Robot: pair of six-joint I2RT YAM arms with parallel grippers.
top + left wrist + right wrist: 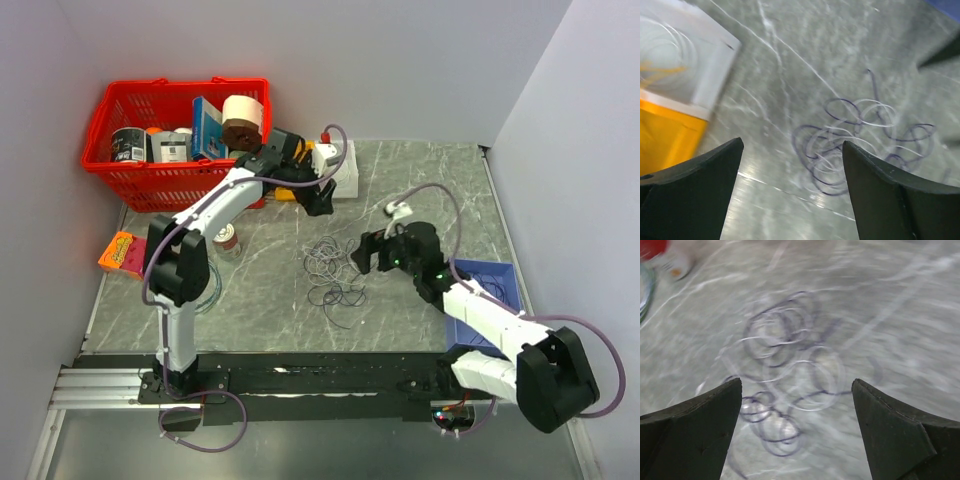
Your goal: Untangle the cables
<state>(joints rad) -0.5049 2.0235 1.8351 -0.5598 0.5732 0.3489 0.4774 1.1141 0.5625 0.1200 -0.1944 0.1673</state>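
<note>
Your left tool (318, 203) hangs wide and empty at the far side of the bench (250, 310), apart from the cables (333, 272). That heap lies mid-bench, its long axis running far to near. Your right tool (370, 252), likewise spread and empty, sits just beside the heap's right edge, so it is the nearer one.

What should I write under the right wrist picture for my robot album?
Open right claw hovering above a tangle of thin dark purple and pale grey wire loops on the grey marbled table.
</note>
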